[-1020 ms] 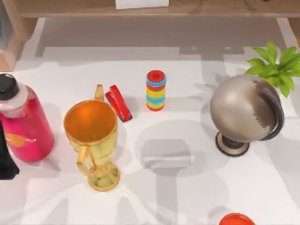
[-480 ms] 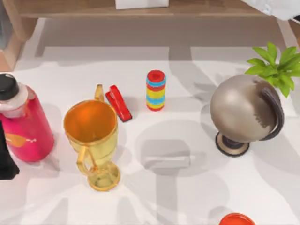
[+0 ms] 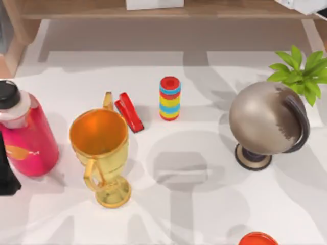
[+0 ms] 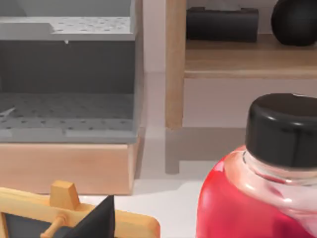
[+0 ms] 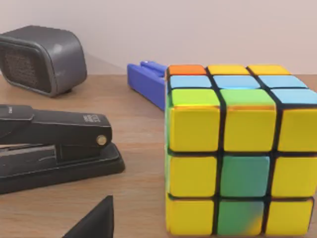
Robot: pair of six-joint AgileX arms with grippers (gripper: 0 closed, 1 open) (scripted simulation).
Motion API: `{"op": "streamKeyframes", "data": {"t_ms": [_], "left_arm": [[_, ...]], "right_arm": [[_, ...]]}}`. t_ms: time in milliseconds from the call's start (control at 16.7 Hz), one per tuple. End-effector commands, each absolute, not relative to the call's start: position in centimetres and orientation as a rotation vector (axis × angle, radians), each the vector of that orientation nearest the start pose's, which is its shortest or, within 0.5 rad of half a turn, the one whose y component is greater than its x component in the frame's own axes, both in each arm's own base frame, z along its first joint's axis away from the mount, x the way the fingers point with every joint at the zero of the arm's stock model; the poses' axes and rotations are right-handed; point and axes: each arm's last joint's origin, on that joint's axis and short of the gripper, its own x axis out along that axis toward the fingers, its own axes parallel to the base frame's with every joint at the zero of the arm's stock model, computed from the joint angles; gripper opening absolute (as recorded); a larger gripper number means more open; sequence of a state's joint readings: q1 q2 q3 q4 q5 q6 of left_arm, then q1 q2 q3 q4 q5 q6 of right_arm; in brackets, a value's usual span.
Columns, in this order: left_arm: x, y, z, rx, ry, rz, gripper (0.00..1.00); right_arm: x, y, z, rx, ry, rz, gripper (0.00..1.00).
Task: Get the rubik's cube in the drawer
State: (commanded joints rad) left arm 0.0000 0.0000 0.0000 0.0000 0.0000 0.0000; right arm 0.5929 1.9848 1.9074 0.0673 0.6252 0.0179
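The rubik's cube (image 5: 237,148) stands on a wooden shelf (image 5: 133,129), close in front of my right wrist camera, with mostly yellow squares facing me. A dark tip of my right gripper (image 5: 94,223) juts in beside it, short of the cube. A white part of my right arm (image 3: 306,5) shows at the top view's far right corner, over the shelf. The drawer (image 4: 67,119) is open, grey-lined with a wooden front. My left gripper (image 3: 6,173) is parked at the table's left edge beside a red bottle (image 3: 25,135).
On the shelf near the cube lie a black stapler (image 5: 54,144), a grey speaker (image 5: 39,59) and a blue object (image 5: 146,82). The table holds an orange goblet (image 3: 101,153), a red stapler (image 3: 129,112), a striped ring stack (image 3: 169,98), a globe (image 3: 265,122) and a plant (image 3: 301,71).
My right arm came into the top view's far right corner and has since drawn further toward the back edge. Its shadows on the table shifted. The left arm stayed still.
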Motion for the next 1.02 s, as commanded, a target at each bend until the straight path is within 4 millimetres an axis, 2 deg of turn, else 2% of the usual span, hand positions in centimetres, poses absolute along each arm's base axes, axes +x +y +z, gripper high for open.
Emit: {"op": "streamKeyframes", "data": {"t_ms": [300,540,840,1020], "left_arm": [[10.6,-0.1,16.0,0.000,0.000,0.000,1.00],[10.6,-0.1,16.0,0.000,0.000,0.000,1.00],[10.6,-0.1,16.0,0.000,0.000,0.000,1.00],[10.6,-0.1,16.0,0.000,0.000,0.000,1.00]], "right_arm": [[42.7,25.5,38.7,0.000,-0.003,-0.010,1.00],[44.7,25.6,38.2,0.002,-0.004,-0.010,1.00],[45.1,25.7,37.8,0.000,0.000,-0.010,1.00],[45.1,25.7,37.8,0.000,0.000,-0.010,0.77]]}}
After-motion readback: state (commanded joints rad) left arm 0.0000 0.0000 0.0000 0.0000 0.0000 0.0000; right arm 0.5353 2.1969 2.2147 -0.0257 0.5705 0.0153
